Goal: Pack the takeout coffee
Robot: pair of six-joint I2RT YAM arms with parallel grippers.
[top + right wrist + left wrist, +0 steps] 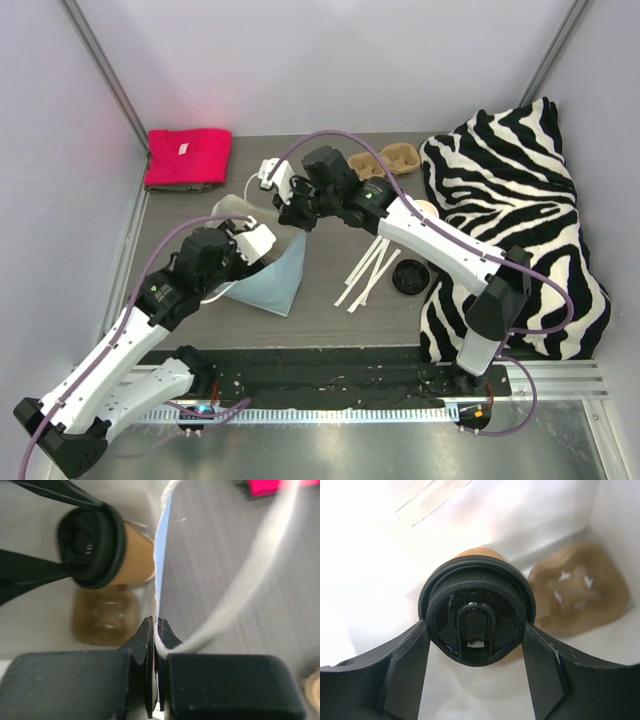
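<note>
- Overhead, the left gripper (243, 240) reaches into the light blue bag (275, 285), and the right gripper (295, 212) pinches its rim. The cup is hidden.
- At the left wrist, jaws clamp the takeout coffee (476, 610) by its lid, inside the bag above a pulp carrier (580, 592). It is likely light and crushable, and the lid could pop off, so gripping the wall seems safer.
- At the right wrist, jaws are closed on the bag's edge.

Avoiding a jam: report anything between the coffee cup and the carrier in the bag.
Nothing visible does. The left gripper holds the coffee cup inside the bag, with only open space between it and the carrier.
</note>
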